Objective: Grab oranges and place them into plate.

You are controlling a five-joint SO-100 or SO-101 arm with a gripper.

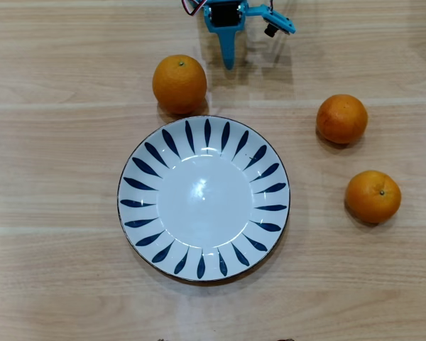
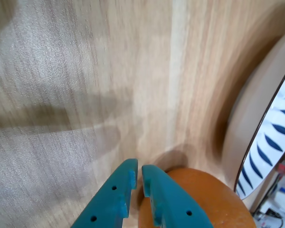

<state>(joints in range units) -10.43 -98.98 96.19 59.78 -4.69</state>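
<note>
In the overhead view, three oranges lie on the wooden table around the white plate with blue leaf strokes (image 1: 130,202). The largest orange (image 1: 179,84) touches the plate's upper left rim. A second orange (image 1: 341,118) and a third orange (image 1: 373,196) lie to the plate's right. Nothing lies in the plate. My teal gripper (image 1: 229,64) hangs at the top edge, just right of the largest orange. The wrist view shows the gripper (image 2: 139,167) shut and empty, with an orange (image 2: 213,199) right beside its right finger and the plate (image 2: 275,137) at the right edge.
Light wooden tabletop (image 1: 57,156) lies all around the plate and fruit. Some cables and clutter (image 2: 280,199) show beyond the table at the lower right of the wrist view.
</note>
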